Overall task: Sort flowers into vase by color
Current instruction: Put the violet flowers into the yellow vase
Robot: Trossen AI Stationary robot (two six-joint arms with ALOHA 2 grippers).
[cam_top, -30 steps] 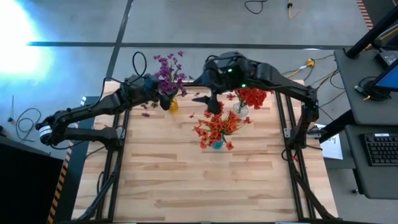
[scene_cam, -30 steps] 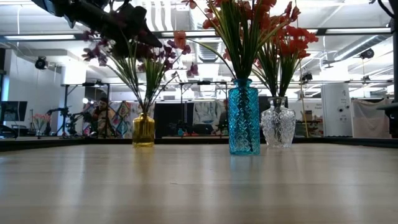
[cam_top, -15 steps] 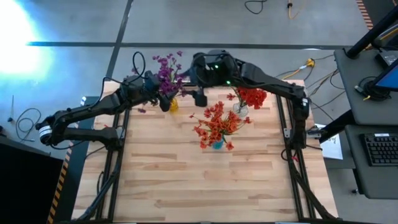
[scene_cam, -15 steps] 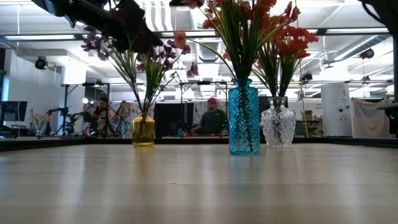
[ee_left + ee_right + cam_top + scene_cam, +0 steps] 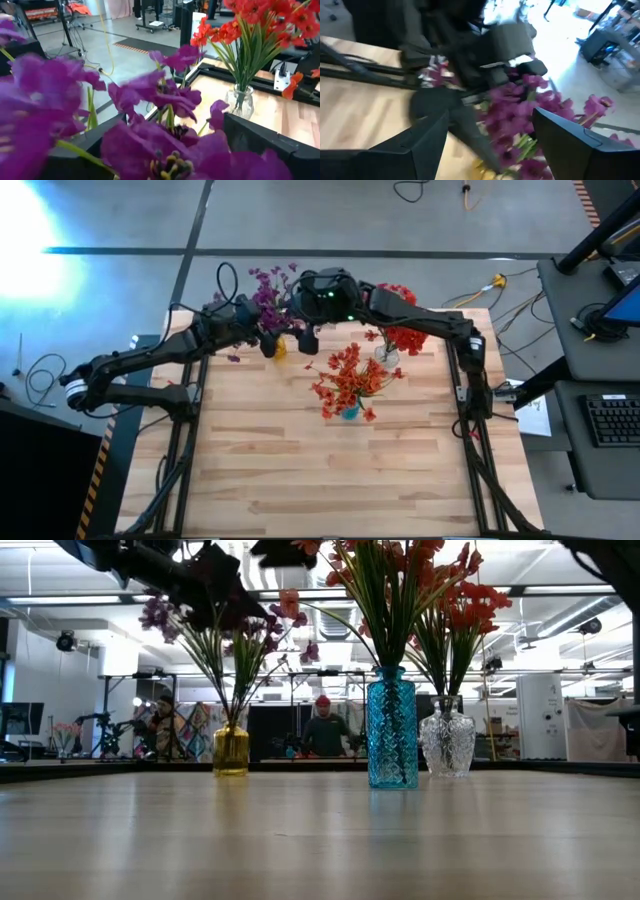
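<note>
Both grippers sit up at the far edge of the desk (image 5: 300, 480), crowded around the purple flowers (image 5: 268, 292). My left gripper (image 5: 268, 340) hangs spread wide right at the yellow vase (image 5: 231, 749), purple blossoms between and ahead of its fingers; I can't tell whether it touches a stem. My right gripper (image 5: 308, 338) hovers just beside it, fingers (image 5: 572, 145) wide apart and holding nothing. Purple sprigs stand in that yellow vase. Red flowers (image 5: 348, 383) fill the blue vase (image 5: 392, 728) nearer the middle, and more red ones fill the clear vase (image 5: 447, 737) toward the far right corner.
</note>
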